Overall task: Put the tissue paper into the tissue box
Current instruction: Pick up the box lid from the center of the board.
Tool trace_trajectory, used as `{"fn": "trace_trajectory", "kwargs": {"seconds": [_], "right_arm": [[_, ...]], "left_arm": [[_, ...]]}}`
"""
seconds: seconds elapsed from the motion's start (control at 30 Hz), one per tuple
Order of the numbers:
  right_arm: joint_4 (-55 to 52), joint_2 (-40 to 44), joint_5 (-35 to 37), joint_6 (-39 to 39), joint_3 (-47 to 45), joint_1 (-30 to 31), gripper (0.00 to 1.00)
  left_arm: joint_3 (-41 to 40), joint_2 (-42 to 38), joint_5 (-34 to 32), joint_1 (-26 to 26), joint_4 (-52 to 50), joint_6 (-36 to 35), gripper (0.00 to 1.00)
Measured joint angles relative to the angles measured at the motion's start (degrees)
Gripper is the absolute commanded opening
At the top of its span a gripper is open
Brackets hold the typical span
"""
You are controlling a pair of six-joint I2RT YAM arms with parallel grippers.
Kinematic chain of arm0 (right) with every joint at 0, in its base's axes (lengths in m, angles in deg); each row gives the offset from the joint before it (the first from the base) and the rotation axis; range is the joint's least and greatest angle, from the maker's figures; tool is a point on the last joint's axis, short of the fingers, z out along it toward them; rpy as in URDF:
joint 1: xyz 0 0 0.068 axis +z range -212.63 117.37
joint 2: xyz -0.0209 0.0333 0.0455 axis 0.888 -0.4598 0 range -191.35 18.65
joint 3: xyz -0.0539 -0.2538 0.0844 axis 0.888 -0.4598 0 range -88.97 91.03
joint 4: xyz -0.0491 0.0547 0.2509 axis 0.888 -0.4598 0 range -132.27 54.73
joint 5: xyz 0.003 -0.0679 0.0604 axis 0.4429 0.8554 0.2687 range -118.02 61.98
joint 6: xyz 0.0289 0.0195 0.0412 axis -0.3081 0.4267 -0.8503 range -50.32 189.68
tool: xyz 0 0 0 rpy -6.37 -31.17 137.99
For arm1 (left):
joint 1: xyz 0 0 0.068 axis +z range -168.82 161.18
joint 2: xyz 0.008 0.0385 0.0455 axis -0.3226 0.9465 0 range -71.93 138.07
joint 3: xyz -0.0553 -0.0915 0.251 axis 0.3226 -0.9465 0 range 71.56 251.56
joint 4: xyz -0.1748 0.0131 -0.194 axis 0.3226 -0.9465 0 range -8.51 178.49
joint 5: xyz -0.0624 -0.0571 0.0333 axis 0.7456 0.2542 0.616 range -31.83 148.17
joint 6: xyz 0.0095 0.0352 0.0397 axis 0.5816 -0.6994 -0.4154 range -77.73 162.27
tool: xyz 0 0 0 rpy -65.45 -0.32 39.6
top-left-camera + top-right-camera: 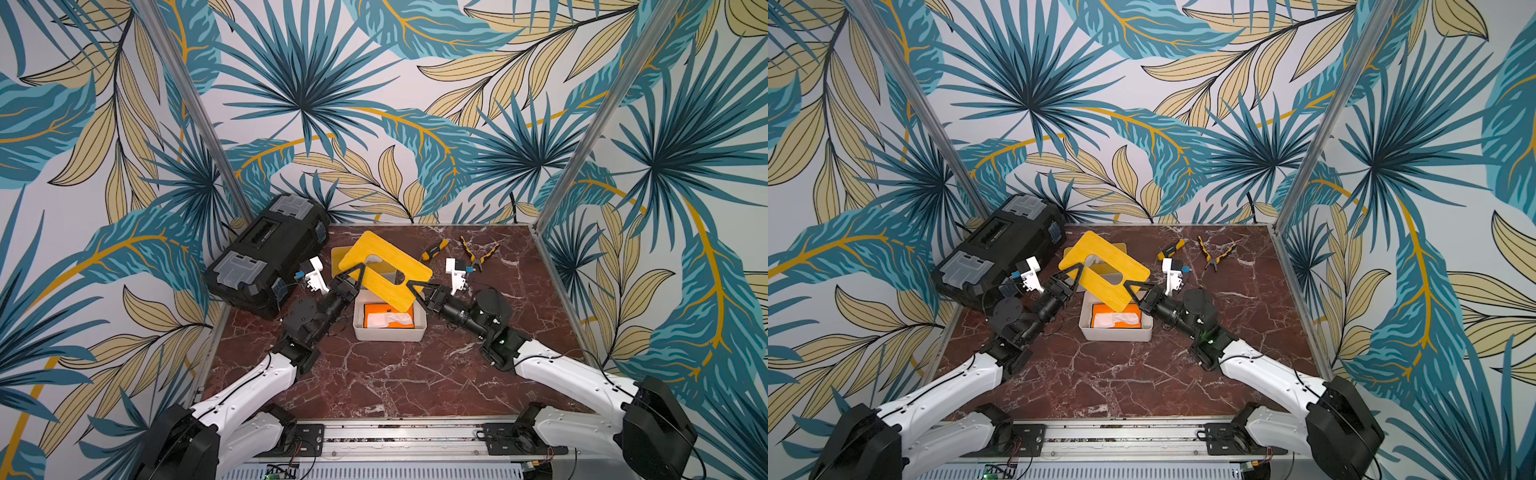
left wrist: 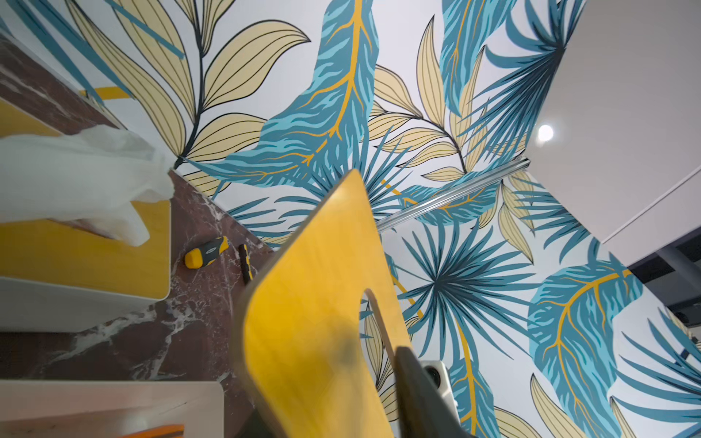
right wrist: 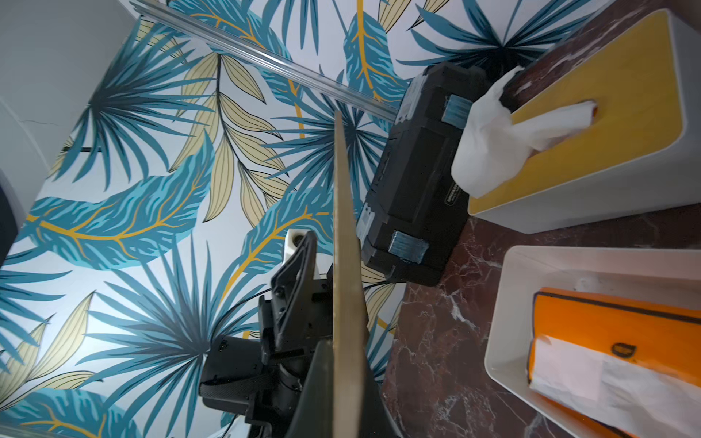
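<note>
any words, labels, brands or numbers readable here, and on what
Nothing here can be read.
Small pale label on the black toolbox: too small and blurred to read.
Dark logo on the orange tissue pack: blurred, unreadable.
On the yellow lid, screwdriver and pliers: no text visible.

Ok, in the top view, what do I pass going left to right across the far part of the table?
toolbox → lid → screwdriver → pliers
</note>
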Motion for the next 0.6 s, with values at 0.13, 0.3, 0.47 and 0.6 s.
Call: {"fn": "trace_trajectory", "kwargs": {"seconds": [0.13, 0.3, 0.47, 0.6], "right_arm": [[-14.3, 2.4, -4.2, 5.7, 6.1, -3.4, 0.0], [-30.5, 0.4, -16.8, 13.2, 15.3, -10.7, 0.0], [-39.9, -5.8, -29.7, 18.9, 20.8, -14.6, 0.0], [-44.2, -13.8, -36.6, 22.6, 22.8, -15.4, 0.0]], "left_arm": [[1.4, -4.2, -0.2, 0.3, -10.8, -9.3, 0.81], [8.5, -9.0, -2.0, 0.7, -28.6, -24.1, 1.0], [14.8, -12.0, -4.9, 1.1, -41.4, -36.2, 1.0], [15.9, -12.3, -6.5, 1.3, -47.6, -42.2, 1.0]]}}
